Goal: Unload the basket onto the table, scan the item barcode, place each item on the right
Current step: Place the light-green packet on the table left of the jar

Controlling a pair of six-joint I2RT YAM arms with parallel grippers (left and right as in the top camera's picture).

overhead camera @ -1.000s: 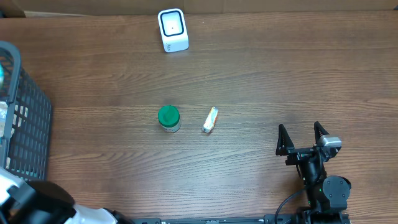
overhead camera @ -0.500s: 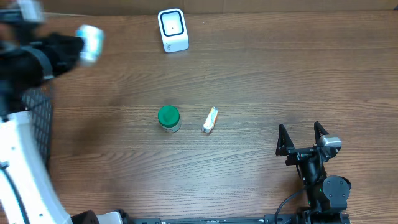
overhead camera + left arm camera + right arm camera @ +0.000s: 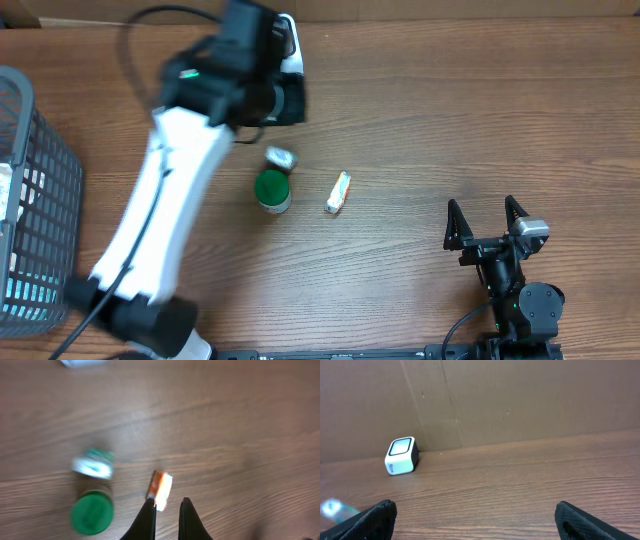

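From where I stand I count one white scanner (image 3: 400, 456), one green-lidded jar (image 3: 272, 190), one orange-and-white packet (image 3: 339, 192), one small white-and-green item (image 3: 282, 157), one grey wire basket (image 3: 60, 200), and two robot arms, left (image 3: 170, 190) and right (image 3: 510, 285).

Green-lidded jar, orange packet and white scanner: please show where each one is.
green-lidded jar (image 3: 271, 188): overhead view, centre of the lid.
orange packet (image 3: 339, 192): overhead view, middle of the packet.
white scanner (image 3: 400, 456): right wrist view, middle of its body.

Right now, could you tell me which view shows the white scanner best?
The right wrist view: the white scanner stands whole and sharp by the cardboard wall. Overhead, the left arm hides most of it. Left wrist catches at most a blurred sliver at the top edge.
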